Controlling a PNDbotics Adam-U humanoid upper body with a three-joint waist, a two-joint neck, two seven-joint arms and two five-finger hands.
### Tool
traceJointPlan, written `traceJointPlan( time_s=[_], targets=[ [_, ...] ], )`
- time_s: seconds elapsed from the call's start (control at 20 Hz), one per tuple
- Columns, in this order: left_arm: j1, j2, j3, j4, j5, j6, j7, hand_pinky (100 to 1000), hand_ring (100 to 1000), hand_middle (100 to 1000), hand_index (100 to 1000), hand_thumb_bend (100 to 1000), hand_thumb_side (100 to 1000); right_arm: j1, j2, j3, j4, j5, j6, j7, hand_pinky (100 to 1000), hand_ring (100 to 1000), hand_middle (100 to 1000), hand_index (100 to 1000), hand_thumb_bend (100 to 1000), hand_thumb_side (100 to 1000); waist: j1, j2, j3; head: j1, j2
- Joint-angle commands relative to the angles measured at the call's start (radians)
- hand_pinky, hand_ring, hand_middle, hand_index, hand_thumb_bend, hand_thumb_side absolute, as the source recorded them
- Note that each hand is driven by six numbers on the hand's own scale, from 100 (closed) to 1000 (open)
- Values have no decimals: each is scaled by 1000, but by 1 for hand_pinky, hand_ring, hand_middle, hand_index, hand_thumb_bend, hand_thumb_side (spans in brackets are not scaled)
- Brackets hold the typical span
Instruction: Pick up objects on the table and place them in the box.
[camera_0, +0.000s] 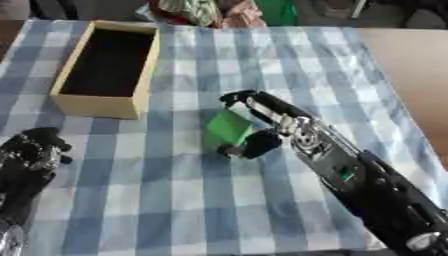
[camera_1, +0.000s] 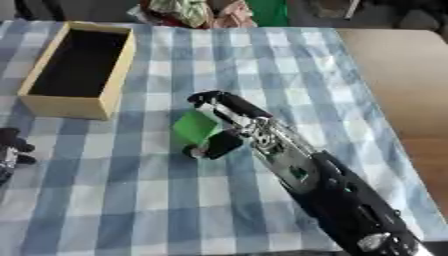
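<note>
A small green block (camera_0: 229, 126) sits on the blue-and-white checked cloth near the middle. My right hand (camera_0: 262, 117) reaches in from the lower right, its fingers arched over the block's far side and its thumb (camera_0: 249, 146) curled at the near side, so the block lies between them. The open tan box (camera_0: 107, 67) with a dark inside stands at the far left, well apart from the block. My left hand (camera_0: 33, 150) rests at the left edge, fingers curled, holding nothing.
Bare wooden tabletop (camera_0: 411, 70) shows to the right of the cloth. Bundled fabric and a green thing (camera_0: 227, 11) lie past the table's far edge. Open cloth stretches between the block and the box.
</note>
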Motion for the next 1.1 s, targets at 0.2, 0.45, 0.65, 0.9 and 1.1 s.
traceJointPlan(
  time_s=[0.2,0.45,0.65,0.9,1.1],
  targets=[
    [-5,18,0,-14,0,-1,-1,549,604,511,660,100,207,-11,-8,-13,2,51,19,13,927,1000,714,837,471,197,5,-17,0,-1,-4],
    [-5,18,0,-14,0,-1,-1,549,604,511,660,100,207,-15,-9,-18,-4,75,29,-14,907,1000,531,685,339,100,6,-17,-1,0,-4],
    [-5,18,0,-14,0,-1,-1,549,604,511,660,100,207,-34,-15,-29,-33,76,41,-43,897,989,493,659,324,100,6,-19,-2,2,-3],
    [-3,20,-1,-13,0,-1,-2,549,604,511,660,100,207,-94,-34,-45,-84,61,62,-50,894,980,488,663,323,100,5,-22,-2,3,-3],
    [-4,20,-2,-13,0,-1,-3,549,604,511,660,100,207,-161,-45,-47,-89,59,77,-39,891,970,486,663,325,100,4,-23,3,3,-6]
  ],
)
